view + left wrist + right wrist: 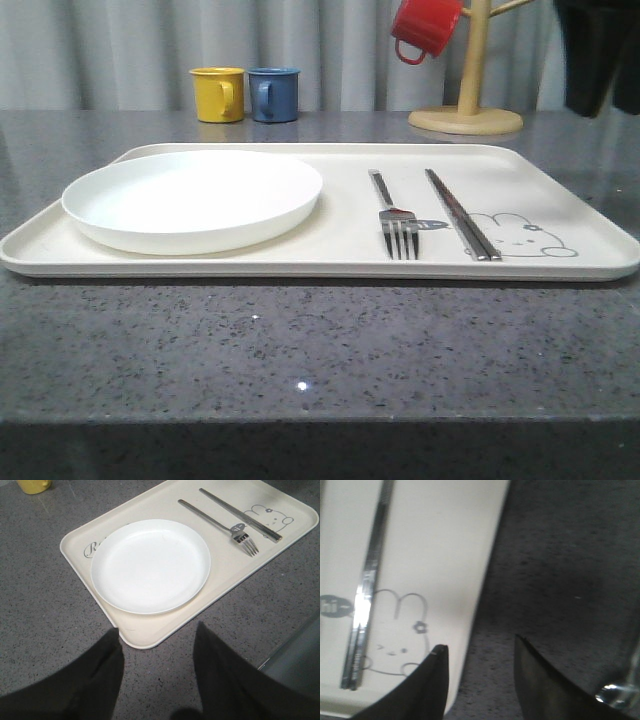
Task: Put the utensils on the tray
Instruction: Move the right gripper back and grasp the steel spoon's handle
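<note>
Right end effector [479, 680] agape over tray [445, 555] edge

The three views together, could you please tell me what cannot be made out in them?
- Tray lettering, left wrist view: the plate covers all but "R".
- Right hand, front view: a dark shape cut off by the upper right edge.
- Shiny object, right wrist view: blurred and cut by the corner; possibly the spoon.
- Red mug, front view: cropped by the top edge.
- Left hand, left wrist view: fingers spread, empty.

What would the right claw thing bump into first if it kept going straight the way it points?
Probably the tray's right rim, or the grey countertop just beside it: the right gripper straddles that edge with open, empty jaws. Depth is unclear.
</note>
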